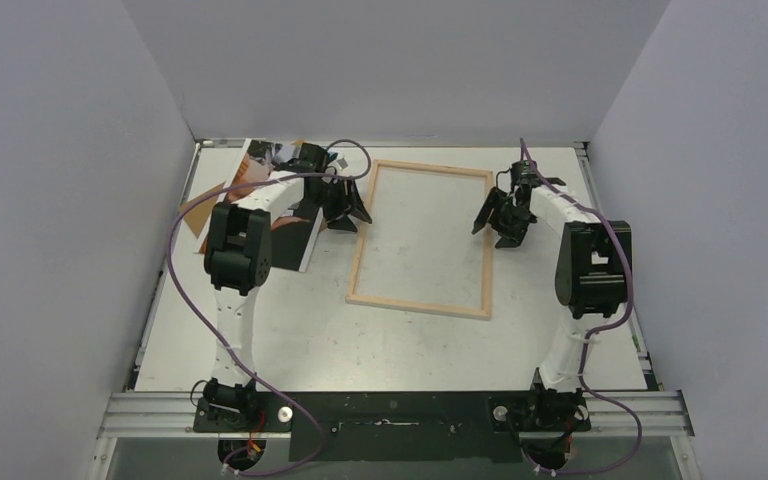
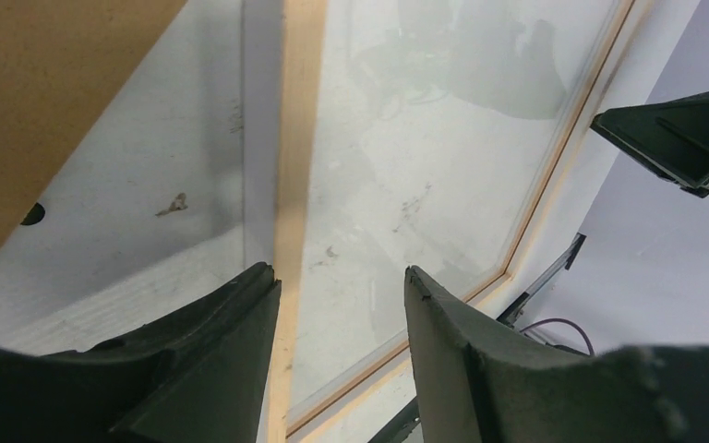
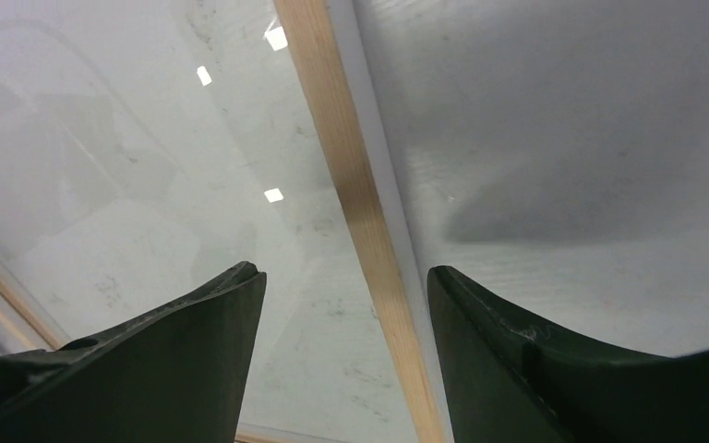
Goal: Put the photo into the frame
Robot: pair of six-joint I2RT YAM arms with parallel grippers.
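Pale-wood frame (image 1: 419, 305) lies flat, long axis running near-to-far

The left arm (image 1: 235, 250) and right arm (image 1: 590, 265) each combine white links with black box-shaped joint housings. Their bases stand at the left and right ends of the black mounting plate (image 1: 390, 432). A purple cable (image 1: 169, 258) loops along each arm. The gripper fingers (image 2: 203, 369) are matt dark wedges with rough edges.

bright even light, soft shadows
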